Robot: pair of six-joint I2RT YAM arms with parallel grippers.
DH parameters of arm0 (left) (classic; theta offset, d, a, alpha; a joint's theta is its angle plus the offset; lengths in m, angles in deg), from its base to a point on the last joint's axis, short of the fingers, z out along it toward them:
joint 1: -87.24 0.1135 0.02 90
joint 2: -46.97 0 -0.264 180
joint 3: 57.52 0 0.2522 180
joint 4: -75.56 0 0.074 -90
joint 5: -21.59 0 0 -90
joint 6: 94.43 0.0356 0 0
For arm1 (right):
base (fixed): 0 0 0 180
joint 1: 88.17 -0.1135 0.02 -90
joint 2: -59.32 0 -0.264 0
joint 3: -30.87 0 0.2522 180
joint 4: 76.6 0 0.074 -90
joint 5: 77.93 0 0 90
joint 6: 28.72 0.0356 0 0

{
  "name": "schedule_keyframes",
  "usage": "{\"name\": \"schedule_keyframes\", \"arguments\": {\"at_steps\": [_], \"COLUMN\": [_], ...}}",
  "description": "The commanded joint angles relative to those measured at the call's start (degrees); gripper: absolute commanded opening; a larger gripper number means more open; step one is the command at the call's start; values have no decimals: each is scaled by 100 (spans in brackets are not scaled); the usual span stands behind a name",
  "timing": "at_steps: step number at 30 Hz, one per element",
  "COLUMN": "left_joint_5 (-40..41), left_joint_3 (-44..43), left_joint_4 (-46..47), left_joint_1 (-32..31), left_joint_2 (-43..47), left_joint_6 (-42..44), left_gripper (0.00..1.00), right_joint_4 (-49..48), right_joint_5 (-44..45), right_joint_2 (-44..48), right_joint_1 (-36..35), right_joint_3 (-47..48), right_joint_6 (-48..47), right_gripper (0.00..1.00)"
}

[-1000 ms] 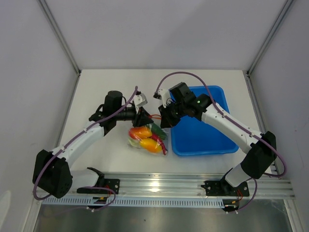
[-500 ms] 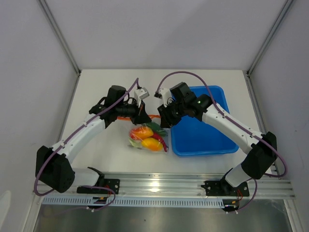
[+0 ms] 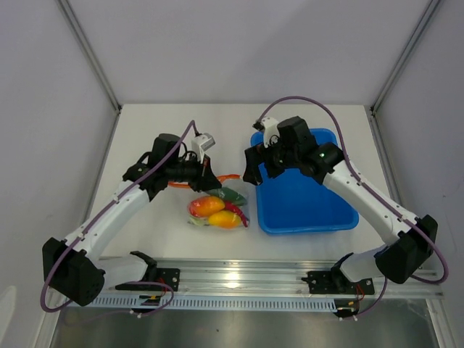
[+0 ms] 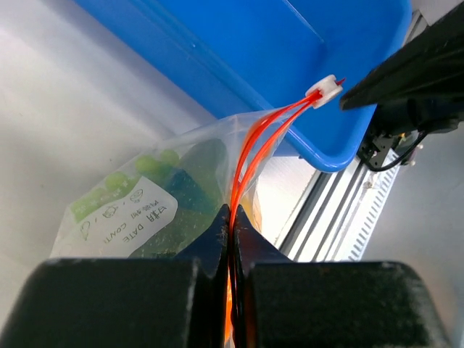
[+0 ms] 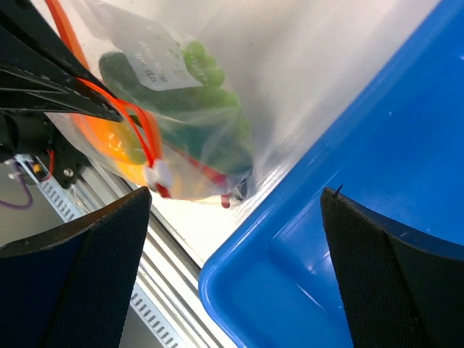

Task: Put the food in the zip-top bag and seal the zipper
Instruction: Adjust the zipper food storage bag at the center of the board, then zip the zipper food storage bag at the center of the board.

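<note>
Filled zip-top bag (image 3: 217, 212) on the tabletop (image 3: 145, 127), zipper (image 4: 254, 148) pinched in the left gripper (image 4: 230, 217)
Crinkly clear plastic blurs the food (image 3: 215, 209) inside — orange-yellow, red and green shapes, grapes (image 4: 148, 168) behind a white printed label (image 4: 130, 221), the rest hard to tell apart. The thin red-orange strip runs from the clamped jaws to a small white slider (image 4: 324, 90). The left arm (image 3: 119, 210) reaches in low from the left; the right gripper (image 3: 252, 168) hangs spread wide at the left edge of the blue tray (image 3: 319, 217), just beside the bag, holding nothing
</note>
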Motion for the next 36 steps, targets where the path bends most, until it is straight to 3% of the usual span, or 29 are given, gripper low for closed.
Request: {"name": "schedule_keyframes", "arguments": {"at_steps": [1, 2, 5, 6, 8, 16, 26, 29, 32, 34, 36], "left_joint_5": [174, 192, 175, 166, 139, -45, -239, -265, -256, -256, -265], "left_joint_3": [-405, -414, -475, -493, -537, -502, -397, -405, -422, -440, -432], "left_joint_4": [-229, -255, -343, -387, -457, -511, -300, -291, -282, -282, -291], "left_joint_1": [-4, -4, -4, -4, -4, -4, -4, -4, -4, -4, -4], "left_joint_2": [113, 113, 139, 130, 113, 86, 78, 69, 60, 51, 42], "left_joint_6": [-438, -560, -728, -781, -904, -1168, -1396, -1405, -1397, -1388, -1388], "left_gripper": [1, 1, 1, 1, 1, 1, 1, 0, 1, 1, 1], "right_joint_4": [-612, -908, -1543, -1640, -1955, -2949, -3565, -3565, -3566, -3574, -3592], "right_joint_5": [-440, -666, -1115, -1273, -1529, -1820, -2022, -2109, -2101, -2119, -2119], "right_joint_2": [370, 562, 836, 906, 951, 1013, 583, 459, 459, 468, 468], "right_joint_1": [187, 196, 248, 266, 327, 336, 336, 345, 363, 371, 389], "right_joint_3": [-387, -675, -1275, -1354, -1600, -2251, -2269, -2217, -2278, -2313, -2322], "right_joint_6": [359, 368, 446, 491, 579, 790, 816, 808, 825, 816, 816], "right_gripper": [99, 100, 79, 67, 61, 57, 44, 33, 9, 8, 0]}}
